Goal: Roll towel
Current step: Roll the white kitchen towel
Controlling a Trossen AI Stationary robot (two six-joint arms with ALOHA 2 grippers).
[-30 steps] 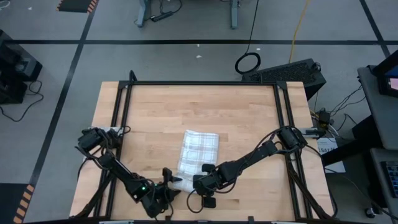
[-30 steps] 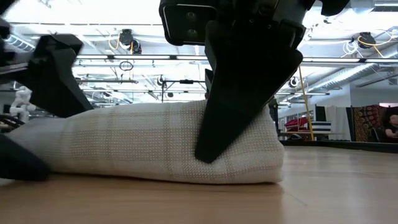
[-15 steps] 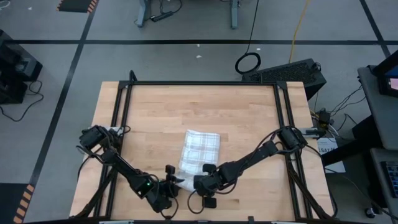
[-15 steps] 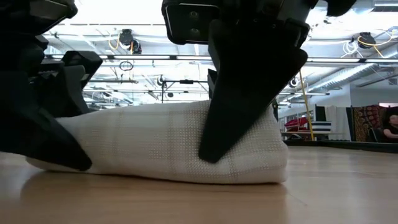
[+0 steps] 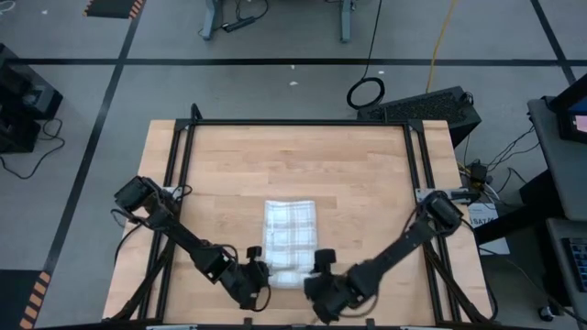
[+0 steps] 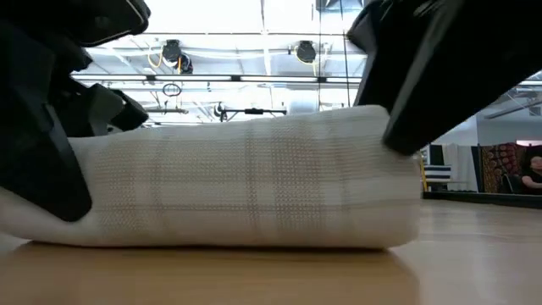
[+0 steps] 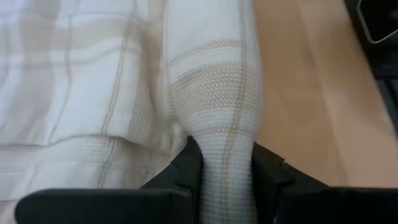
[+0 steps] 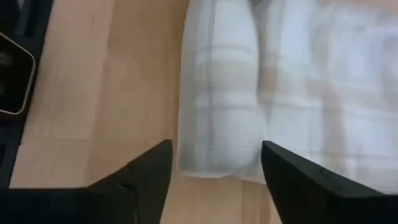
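The white plaid towel (image 5: 289,229) lies near the middle of the table's near half. Its near end is wound into a roll (image 6: 246,182) that lies crosswise on the wood, and the flat part (image 7: 68,68) stretches away toward the far edge. My left gripper (image 5: 260,275) is shut on the roll's left end. My right gripper (image 5: 317,268) stands open at the roll's right end (image 8: 217,143), one finger (image 8: 149,174) on either side of it, touching nothing. My left gripper pinches the roll's left end (image 7: 219,134) between its two fingers (image 7: 186,165), where the cloth is squeezed narrow. The fingers slant down from the table's left and lie along the roll. The roll rests on the table, level.
Bare wood (image 5: 275,156) spreads beyond the towel up to the black frame rail (image 5: 303,123) at the far edge. The frame's side rails (image 5: 179,174) run along both sides. The near edge is close behind both grippers.
My left gripper has shut on the roll's left end and rolled its wrist. My right gripper has opened, let go of the roll and moved up and slightly toward the table's right. The towel now lies squarer to the table, the roll standing fuller.
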